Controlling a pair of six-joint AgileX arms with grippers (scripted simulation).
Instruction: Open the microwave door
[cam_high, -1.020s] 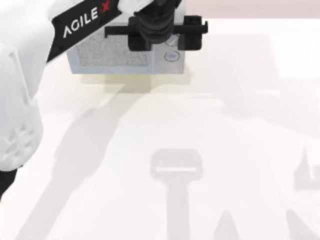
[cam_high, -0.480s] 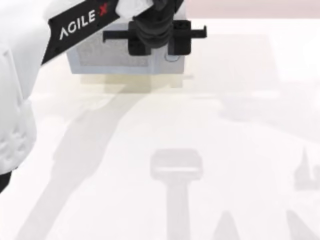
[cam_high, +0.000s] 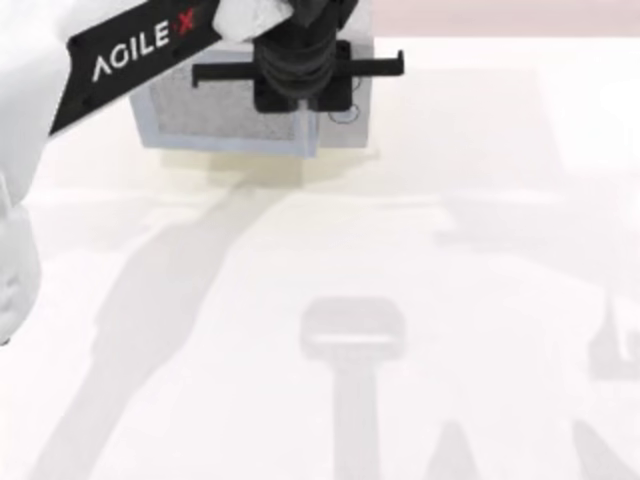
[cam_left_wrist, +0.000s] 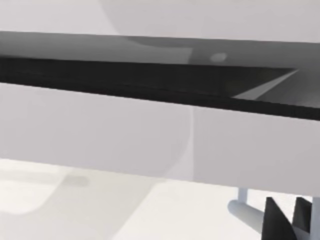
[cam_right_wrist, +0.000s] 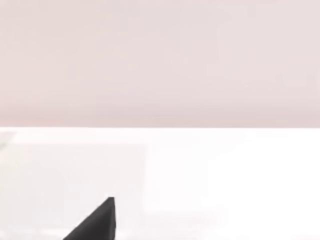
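The left tool (cam_high: 303, 100) sat at the handle edge of the microwave door (cam_high: 225, 113), which stood slightly ajar; its grip could not be told, perhaps closed.

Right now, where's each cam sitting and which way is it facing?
Top view: above the table, looking down; my left arm reaches to the microwave, left gripper at the microwave door.
Left wrist view: on the left arm, close against the microwave's front; the left gripper's tip shows.
Right wrist view: on the right arm, looking across the table; part of the right gripper shows.
Shared: top and left wrist views both see the microwave.
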